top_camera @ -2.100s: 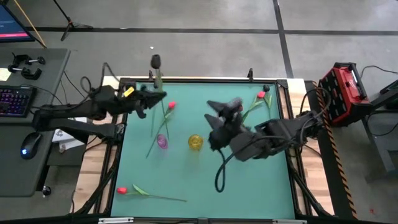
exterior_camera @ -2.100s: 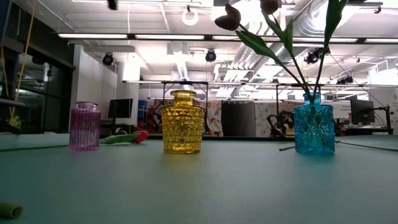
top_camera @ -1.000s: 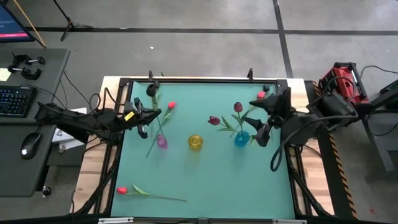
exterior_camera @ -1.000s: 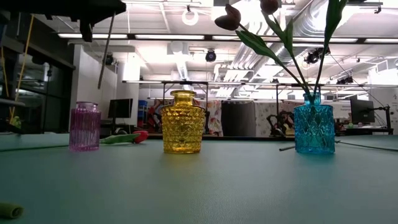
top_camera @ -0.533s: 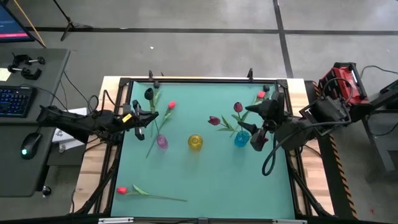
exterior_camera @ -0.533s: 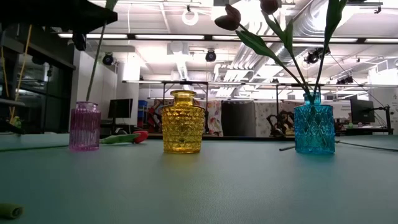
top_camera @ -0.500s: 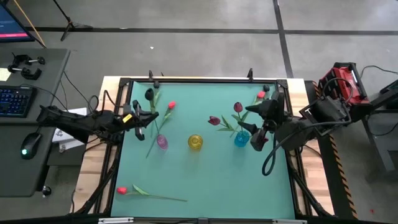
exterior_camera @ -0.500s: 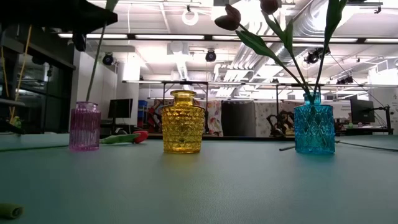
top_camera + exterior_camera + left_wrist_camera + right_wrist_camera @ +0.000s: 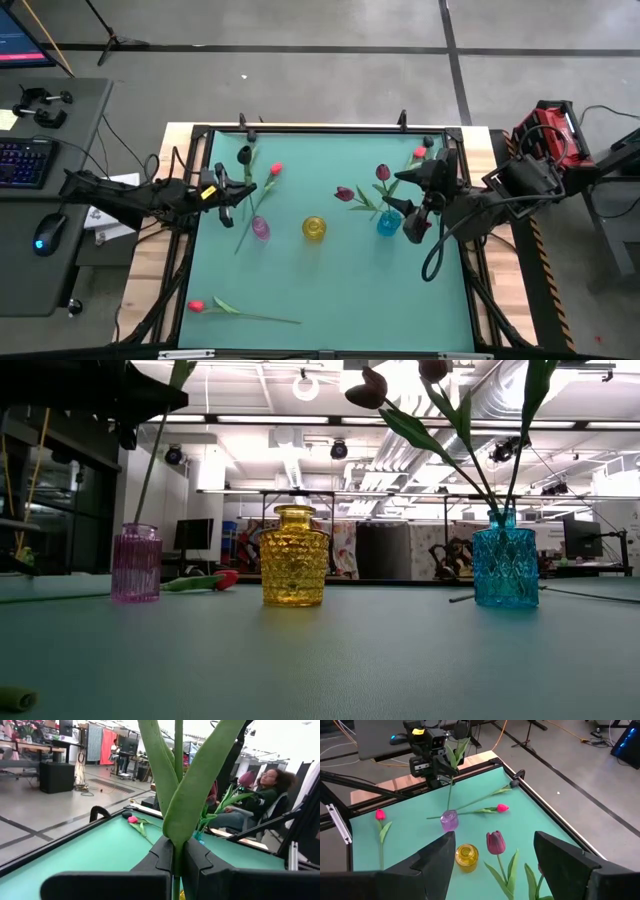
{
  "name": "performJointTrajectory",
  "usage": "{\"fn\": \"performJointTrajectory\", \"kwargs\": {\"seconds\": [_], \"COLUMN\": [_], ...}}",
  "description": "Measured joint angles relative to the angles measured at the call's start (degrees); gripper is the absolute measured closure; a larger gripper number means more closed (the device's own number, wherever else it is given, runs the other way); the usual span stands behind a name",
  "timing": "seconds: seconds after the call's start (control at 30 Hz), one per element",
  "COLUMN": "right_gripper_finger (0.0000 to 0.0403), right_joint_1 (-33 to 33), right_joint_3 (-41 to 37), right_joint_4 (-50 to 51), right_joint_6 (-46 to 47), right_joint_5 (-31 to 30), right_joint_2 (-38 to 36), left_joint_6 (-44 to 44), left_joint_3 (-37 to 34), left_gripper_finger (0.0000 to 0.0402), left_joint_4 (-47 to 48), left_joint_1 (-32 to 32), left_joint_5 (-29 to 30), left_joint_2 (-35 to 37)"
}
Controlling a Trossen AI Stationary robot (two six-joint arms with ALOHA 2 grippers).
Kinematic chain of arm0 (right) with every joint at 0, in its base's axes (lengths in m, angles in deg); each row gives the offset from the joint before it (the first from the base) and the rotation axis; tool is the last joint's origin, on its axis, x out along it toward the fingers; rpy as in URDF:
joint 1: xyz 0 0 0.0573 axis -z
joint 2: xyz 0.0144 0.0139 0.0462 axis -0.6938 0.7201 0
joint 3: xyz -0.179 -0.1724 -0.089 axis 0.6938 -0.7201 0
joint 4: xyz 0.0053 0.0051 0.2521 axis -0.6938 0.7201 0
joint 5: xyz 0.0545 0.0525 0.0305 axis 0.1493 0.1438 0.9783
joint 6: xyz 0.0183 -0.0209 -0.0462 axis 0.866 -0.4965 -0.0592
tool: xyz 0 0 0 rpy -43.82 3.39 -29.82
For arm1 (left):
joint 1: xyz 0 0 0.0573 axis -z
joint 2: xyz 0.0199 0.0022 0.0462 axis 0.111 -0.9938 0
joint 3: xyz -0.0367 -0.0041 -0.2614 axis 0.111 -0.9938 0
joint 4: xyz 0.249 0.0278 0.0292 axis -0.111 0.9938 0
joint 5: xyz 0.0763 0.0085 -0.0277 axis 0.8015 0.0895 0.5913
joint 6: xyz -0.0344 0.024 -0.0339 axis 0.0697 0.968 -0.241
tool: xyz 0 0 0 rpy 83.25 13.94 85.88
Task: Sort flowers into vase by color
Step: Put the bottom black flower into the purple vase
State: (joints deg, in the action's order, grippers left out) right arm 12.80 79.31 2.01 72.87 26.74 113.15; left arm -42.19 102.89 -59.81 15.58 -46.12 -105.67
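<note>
The left gripper (image 9: 232, 190), fingers clamped on a dark tulip's (image 9: 245, 154) stem, holds it upright with the stem end in the pink vase (image 9: 260, 228), evidently to seat it, while the right gripper (image 9: 418, 200) waits beside the blue vase (image 9: 388, 224), fingers apart.

- My fingers (image 9: 437, 857): matt dark plastic, smooth.
- Table mat (image 9: 330, 290): matt green, smooth, faint sheen in the low view.
- Three vases, purple (image 9: 136, 563), yellow (image 9: 294, 556), blue (image 9: 505, 563): glossy see-through glass or plastic, cut pattern.
- Tulip leaves (image 9: 192, 785): matt, cloth-like.
- Table frame (image 9: 330, 128): black metal; wood (image 9: 150, 280) at the edges.
</note>
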Motion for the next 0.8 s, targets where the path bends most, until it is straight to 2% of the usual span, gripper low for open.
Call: {"fn": "performJointTrajectory", "kwargs": {"seconds": [0.2, 0.4, 0.6, 0.8], "right_gripper_finger": [0.0144, 0.0144, 0.0144, 0.0144], "right_joint_1": [0.0, 0.0, 0.0, 0.0], "right_joint_3": [0.0, 0.0, 0.0, 0.0], "right_joint_4": [0.0, 0.0, 0.0, 0.0], "right_joint_6": [1.7, 3.6, 4.5, 4.5], "right_joint_5": [0.0, 0.0, 0.0, 0.0], "right_joint_2": [0.0, 0.0, 0.0, 0.0], "left_joint_6": [-2.0, -2.9, 1.4, 1.5], "left_joint_3": [-1.5, -13.0, -12.6, -12.6], "left_gripper_finger": [0.0401, 0.0401, 0.0401, 0.0401], "left_joint_4": [-2.8, -26.9, -24.7, -23.0], "left_joint_1": [0.5, 2.4, 2.9, 2.9], "left_joint_5": [-1.0, -2.4, -2.7, -2.7], "left_joint_2": [-0.6, 0.1, 0.6, 0.5]}}
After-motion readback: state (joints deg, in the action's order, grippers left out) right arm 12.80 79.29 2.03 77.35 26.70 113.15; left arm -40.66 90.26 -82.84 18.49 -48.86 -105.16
